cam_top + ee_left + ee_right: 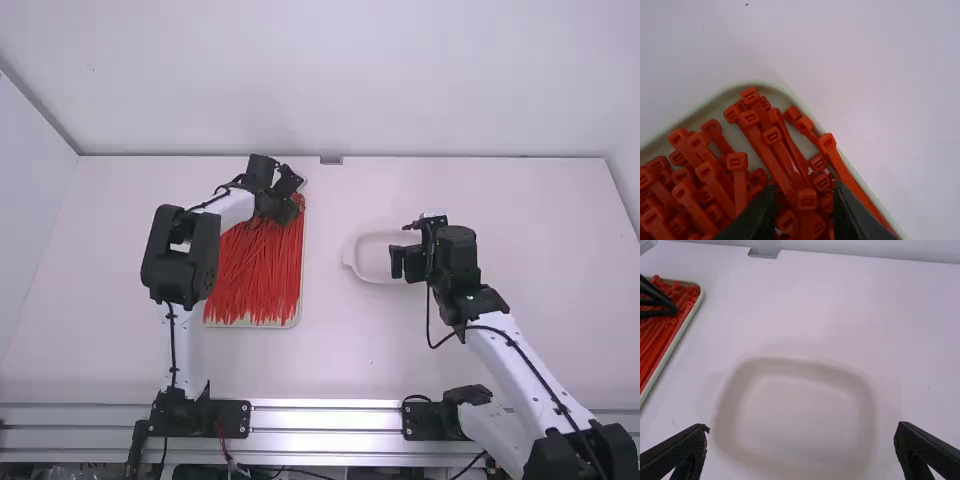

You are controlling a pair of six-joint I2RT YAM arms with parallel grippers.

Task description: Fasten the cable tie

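A heap of red cable ties (255,265) lies in a pale tray (250,324) left of the middle. My left gripper (280,197) is lowered into the far end of the heap. In the left wrist view its fingers (759,216) stand open, with several tie heads (805,197) between them, near the tray's rounded corner (715,97). My right gripper (412,255) hovers over a white dish (368,258), open wide; in the right wrist view its fingertips (677,447) flank the empty dish (800,410).
The right wrist view shows the tray's corner (691,307) with ties (660,325) and the left gripper's dark fingers (652,300) far off. A small grey bracket (331,159) sits at the table's far edge. Bare white table surrounds the tray and dish.
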